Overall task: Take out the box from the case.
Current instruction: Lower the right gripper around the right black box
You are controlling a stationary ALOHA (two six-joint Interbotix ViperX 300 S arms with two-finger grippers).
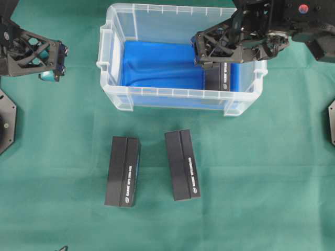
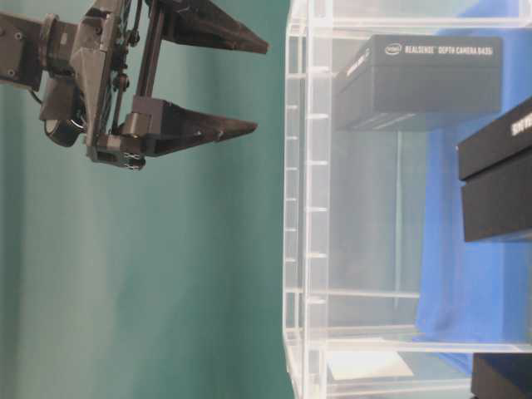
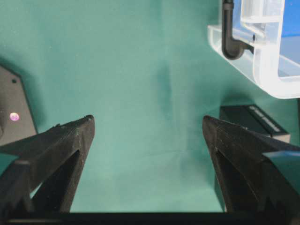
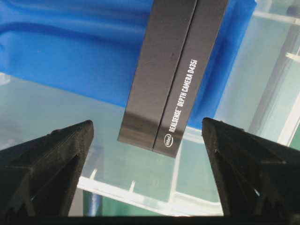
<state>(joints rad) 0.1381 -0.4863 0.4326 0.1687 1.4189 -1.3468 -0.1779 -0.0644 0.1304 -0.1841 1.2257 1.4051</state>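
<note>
While the left gripper [image 1: 52, 65] hangs open outside the case [image 1: 112, 89], the right gripper [image 1: 201, 55], jaws spread wide, hovers above the box [image 4: 171, 75] in the case's right end, its length running between them.

overhead view looks straight down on the case [image 1: 180, 57]; side view sits low, close, turned sideways. our wrist views look past their fingers; all share the case.

Left gripper [image 1: 52, 65] and right gripper [image 1: 201, 55] both hang with jaws spread wide.
</note>
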